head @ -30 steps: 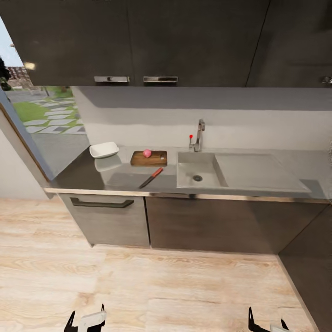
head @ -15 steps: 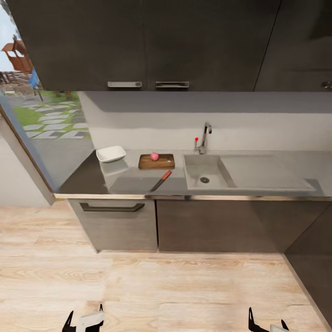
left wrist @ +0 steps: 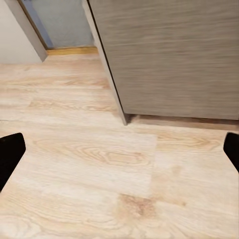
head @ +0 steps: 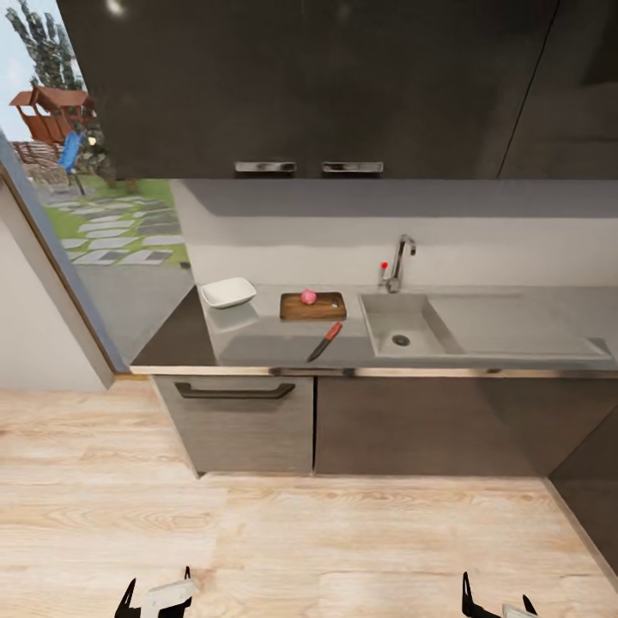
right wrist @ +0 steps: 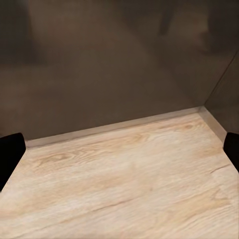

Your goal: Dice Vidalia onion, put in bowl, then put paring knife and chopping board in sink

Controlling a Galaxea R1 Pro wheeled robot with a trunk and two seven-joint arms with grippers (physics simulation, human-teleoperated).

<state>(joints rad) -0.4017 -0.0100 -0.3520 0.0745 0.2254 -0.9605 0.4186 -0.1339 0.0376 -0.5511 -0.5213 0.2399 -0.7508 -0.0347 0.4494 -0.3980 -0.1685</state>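
In the head view, the counter (head: 257,348) is seen well ahead of both grippers, across a stretch of wooden floor (head: 343,532); the left gripper (head: 156,594) and the right gripper (head: 496,601) are held low at the picture's lower edge, and nothing is held in either. The Vidalia onion (head: 308,297) is seen resting on the chopping board (head: 312,306), not in the sink (head: 403,330); the board lies ahead, between the two grippers' lines and nearer the left one's; the paring knife (head: 325,341) lies just in front of the board, its red handle toward the sink; the bowl (head: 228,293) stands beyond the left gripper, on the board's far side from the sink.

In the left wrist view, the left gripper's dark fingertips (left wrist: 10,154) are seen spread wide at both edges, with only floor and a cabinet front (left wrist: 169,55) between them.

In the right wrist view, the right gripper's fingertips (right wrist: 10,152) are likewise spread wide over bare floor before a dark cabinet (right wrist: 99,64).

The step in hand is judged to be the approach; it would be done well if the base were stopped squarely before the board, close enough that the knife handle can be reached by the right gripper without stretching, and the arms raised only once the counter edge is cleared.
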